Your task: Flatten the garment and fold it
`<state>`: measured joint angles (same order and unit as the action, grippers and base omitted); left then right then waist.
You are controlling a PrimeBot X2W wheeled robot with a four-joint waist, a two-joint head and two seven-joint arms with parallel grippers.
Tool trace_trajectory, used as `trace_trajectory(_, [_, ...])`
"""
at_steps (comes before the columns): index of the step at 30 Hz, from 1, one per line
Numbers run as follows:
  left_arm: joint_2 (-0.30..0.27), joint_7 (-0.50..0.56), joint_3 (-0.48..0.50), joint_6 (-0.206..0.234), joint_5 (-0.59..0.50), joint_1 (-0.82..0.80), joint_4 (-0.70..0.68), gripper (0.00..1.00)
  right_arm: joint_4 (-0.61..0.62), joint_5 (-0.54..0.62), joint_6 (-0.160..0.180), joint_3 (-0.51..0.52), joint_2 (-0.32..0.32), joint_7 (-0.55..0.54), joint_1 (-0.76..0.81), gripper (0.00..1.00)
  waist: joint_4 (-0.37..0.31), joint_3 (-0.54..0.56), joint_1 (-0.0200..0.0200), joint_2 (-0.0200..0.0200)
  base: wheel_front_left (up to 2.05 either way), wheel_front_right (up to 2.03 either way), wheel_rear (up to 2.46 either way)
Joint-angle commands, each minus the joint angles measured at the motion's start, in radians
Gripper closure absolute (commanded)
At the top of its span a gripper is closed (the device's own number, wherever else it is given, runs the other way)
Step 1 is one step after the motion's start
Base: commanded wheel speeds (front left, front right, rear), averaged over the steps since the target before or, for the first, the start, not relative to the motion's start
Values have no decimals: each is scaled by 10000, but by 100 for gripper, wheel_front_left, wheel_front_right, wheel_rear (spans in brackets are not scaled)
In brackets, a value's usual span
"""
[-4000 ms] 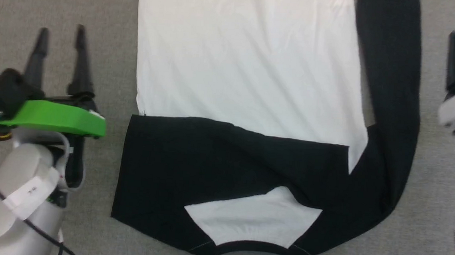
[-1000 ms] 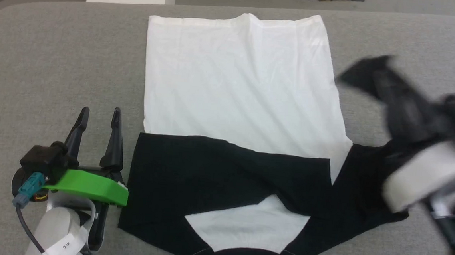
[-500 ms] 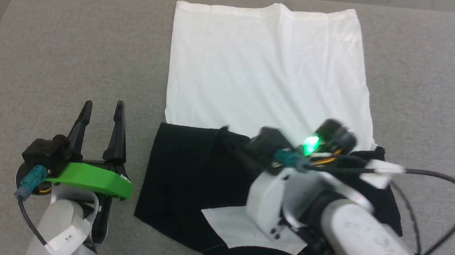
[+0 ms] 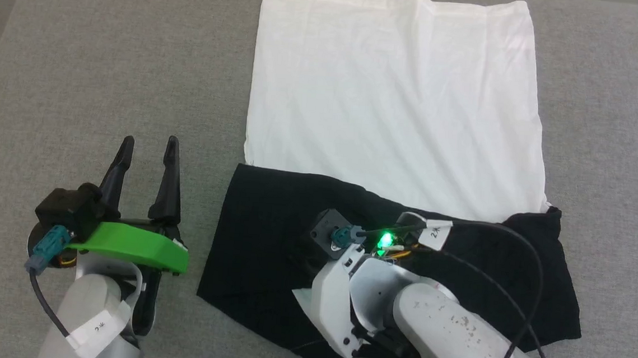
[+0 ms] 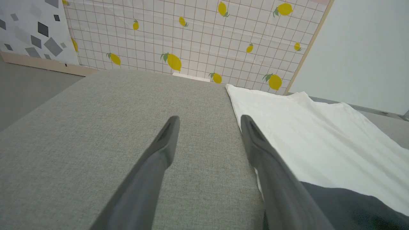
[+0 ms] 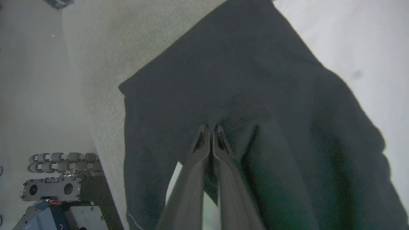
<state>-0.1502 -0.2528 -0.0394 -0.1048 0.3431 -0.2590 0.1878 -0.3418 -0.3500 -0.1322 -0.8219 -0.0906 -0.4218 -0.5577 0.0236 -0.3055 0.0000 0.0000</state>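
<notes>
Sleeve work first: the right sleeve (image 4: pixel 521 255), which ran up the right edge of the raglan shirt (image 4: pixel 392 94) four seconds ago, now lies doubled across the near end, over the other black sleeve. Your right gripper (image 6: pixel 211 127) has carried it there. Its fingers are pressed together with a pucker of black cloth at the tips, so it looks to be still pinching the sleeve. Your left gripper (image 4: pixel 150 140) waits spread and empty over the grey table (image 4: pixel 81 44), just left of the shirt. That probably completes the sleeve tuck, leaving the release and then the body fold. The shirt lies centred on the table. Its white body is flat with faint diagonal creases and a straight far hem. The black band is lumpy at the right, and the white neck wedge is mostly hidden by your right arm.
</notes>
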Motion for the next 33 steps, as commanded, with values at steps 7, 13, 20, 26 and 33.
trace_trajectory(7, [40, -87, 81, -82, -111, 8, 61, 0, 646, -820, 15, 937, 102, 1208, -87, 0, -201, 318, 0, 0, 0, 0, 0])
trace_trajectory(13, [-35, -88, 88, -97, -164, 242, 73, 0, 2352, -475, 15, 3385, 56, 2718, 653, 0, -542, 647, 0, 0, 0, 0, 0])
trace_trajectory(20, [-329, 65, -181, -151, -192, -83, -4, 0, 4138, 697, 15, 6426, 132, 3554, 2346, 0, -972, 587, 0, 0, 0, 0, 0])
trace_trajectory(26, [-1221, 1105, -638, -233, 106, -1683, -193, 0, 4704, 1581, 15, 7880, 262, 4212, 3166, 0, -1512, -366, 0, 0, 0, 0, 0])
trace_trajectory(33, [-3002, 3786, -1355, -255, 1072, -4588, -271, 0, 4757, 1486, 15, 8107, 378, 4739, 3008, 0, -2394, -1962, 0, 0, 0, 0, 0])
